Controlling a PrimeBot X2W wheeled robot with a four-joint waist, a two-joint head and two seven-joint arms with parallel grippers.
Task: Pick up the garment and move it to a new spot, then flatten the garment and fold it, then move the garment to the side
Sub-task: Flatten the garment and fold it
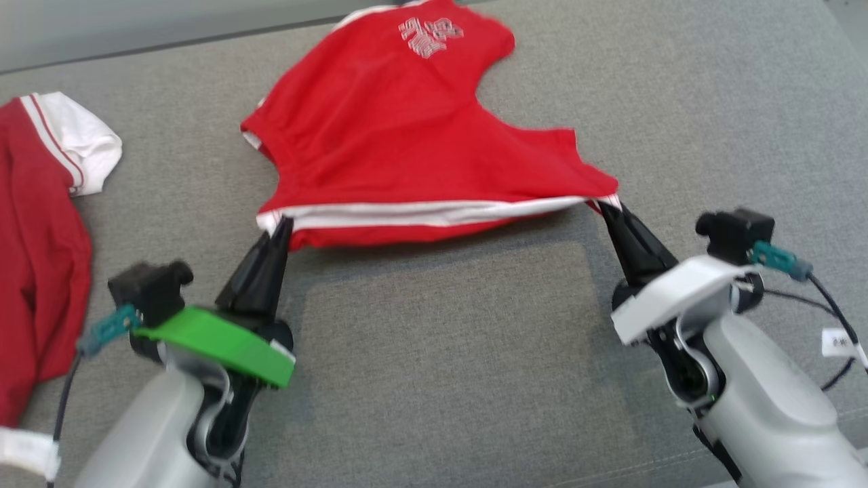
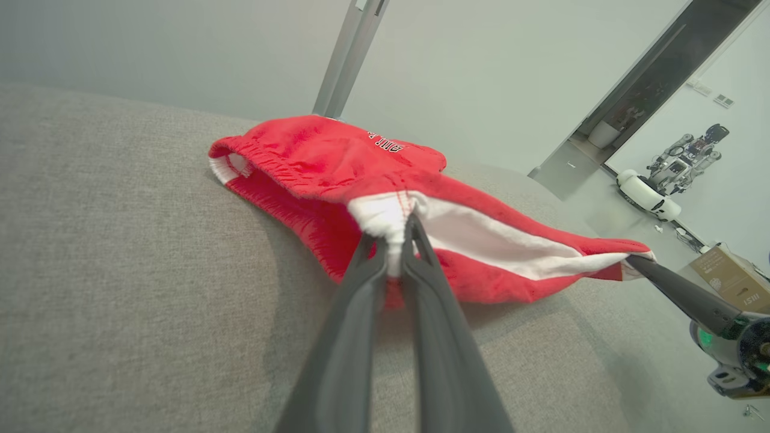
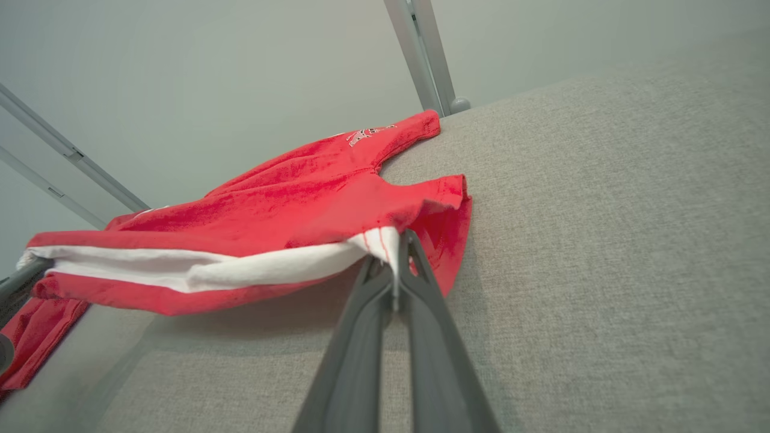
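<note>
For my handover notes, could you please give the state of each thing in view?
red shorts: near edge lifted, stretched between both tools
left tool: shut on the shorts' left corner
right tool: shut on the right corner
second red garment: lying crumpled, untouched

You have a grey woven fabric surface (image 1: 441, 379) spanning the frame, with a slightly darker rectangular patch at lower centre. In the upper middle of the head view the red shorts (image 1: 393, 135) lie on it. Their far part rests on the cloth, while the white-banded near hem stands off it above a shadow. At the left edge lies a second red garment (image 1: 34, 257) with a white cuff, well apart.
</note>
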